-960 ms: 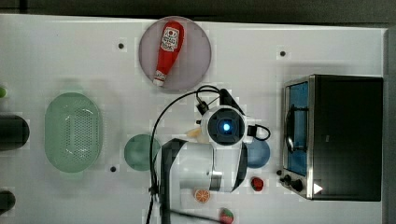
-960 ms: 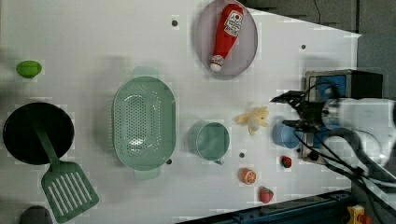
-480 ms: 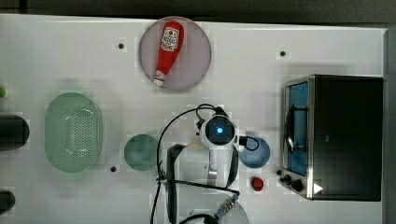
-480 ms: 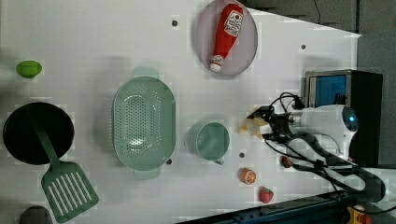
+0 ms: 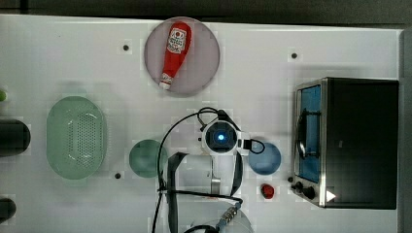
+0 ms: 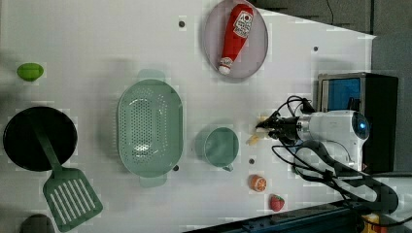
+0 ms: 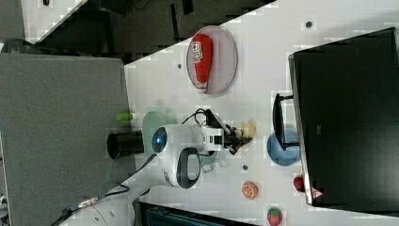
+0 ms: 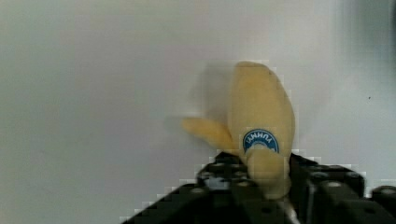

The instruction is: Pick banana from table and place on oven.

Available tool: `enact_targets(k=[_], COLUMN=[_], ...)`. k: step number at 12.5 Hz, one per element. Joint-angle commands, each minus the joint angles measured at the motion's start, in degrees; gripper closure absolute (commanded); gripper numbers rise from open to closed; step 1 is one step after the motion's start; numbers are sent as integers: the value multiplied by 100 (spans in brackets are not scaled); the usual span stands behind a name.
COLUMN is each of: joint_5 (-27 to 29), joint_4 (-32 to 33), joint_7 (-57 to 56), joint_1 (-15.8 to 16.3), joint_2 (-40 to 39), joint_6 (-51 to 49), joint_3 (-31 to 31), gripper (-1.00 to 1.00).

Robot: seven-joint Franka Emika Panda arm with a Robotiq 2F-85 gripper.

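The banana (image 8: 259, 107) is pale yellow with a blue sticker and lies on the white table (image 5: 291, 29). My gripper (image 8: 264, 186) is down at the banana, and its black fingers (image 8: 317, 186) press against the lower end. In the left view the banana (image 6: 255, 139) shows at the tip of the gripper (image 6: 267, 128), just right of the green cup (image 6: 221, 147). In the right view the banana (image 7: 248, 128) sits beyond the gripper (image 7: 240, 136), short of the oven (image 7: 348, 117). The oven (image 5: 362, 141) stands at the top view's right, with a black top and a blue glass door.
A blue cup (image 5: 266, 158) stands between my arm and the oven. A ketchup bottle lies on a grey plate (image 5: 204, 73). A green colander (image 5: 77, 137), a black pan (image 6: 19, 141) and a spatula (image 6: 68, 199) are farther off. An orange slice (image 6: 258, 183) and a strawberry (image 6: 277, 202) lie near the table's edge.
My arm swung away from the oven side toward the green cup and came down over the banana. The wide-open fingers have closed in on it.
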State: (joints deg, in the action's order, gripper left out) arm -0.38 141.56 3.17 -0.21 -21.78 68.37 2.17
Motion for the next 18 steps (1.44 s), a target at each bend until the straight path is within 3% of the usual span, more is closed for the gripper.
enact_targets(k=[1, 6, 8, 12, 15, 18], joint_5=[79, 79, 79, 79, 79, 71], joint_4=[-91, -119, -285, -1052, -1690, -2172], joint_7=[216, 215, 214, 213, 199, 51], joint_1=[-36, -35, -31, -31, -69, -115], joint_2=[311, 1403, 2226, 3472, 3894, 4001], joint_6=[-43, -398, -1199, -3759, -5044, -5417], joint_3=[35, -33, -68, -96, 9, 343], gripper=[64, 64, 64, 64, 64, 64])
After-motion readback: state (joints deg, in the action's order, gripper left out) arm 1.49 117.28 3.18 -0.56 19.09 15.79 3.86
